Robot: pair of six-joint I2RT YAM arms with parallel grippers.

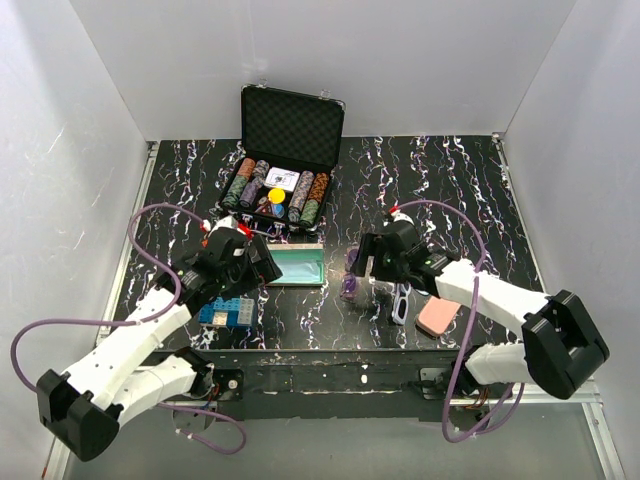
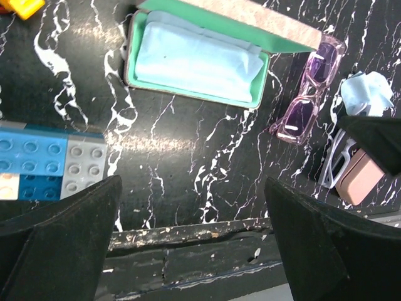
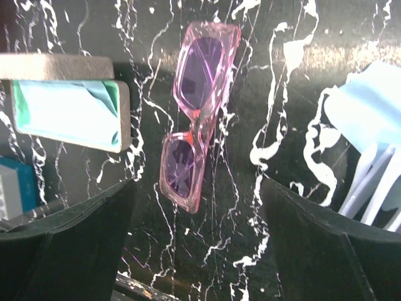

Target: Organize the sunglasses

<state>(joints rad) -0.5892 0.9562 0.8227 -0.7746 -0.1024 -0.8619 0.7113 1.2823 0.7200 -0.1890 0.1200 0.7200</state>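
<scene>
1. Your slim translucent purple sunglasses [image 3: 197, 116] lie flat on the glossy black marbled table [image 3: 144, 37], beside the oblong mint-lined case [image 2: 130, 63] (open, with a soft blue cloth [image 2: 194, 59] inside)
2. Your left gripper [image 2: 194, 244] and right gripper [image 3: 195, 251] both gape wide, pinching nothing

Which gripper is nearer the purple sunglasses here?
Right. The right gripper hovers open directly over the purple sunglasses. The left gripper, also open, sits off to their left, at the far end of the open case.
</scene>
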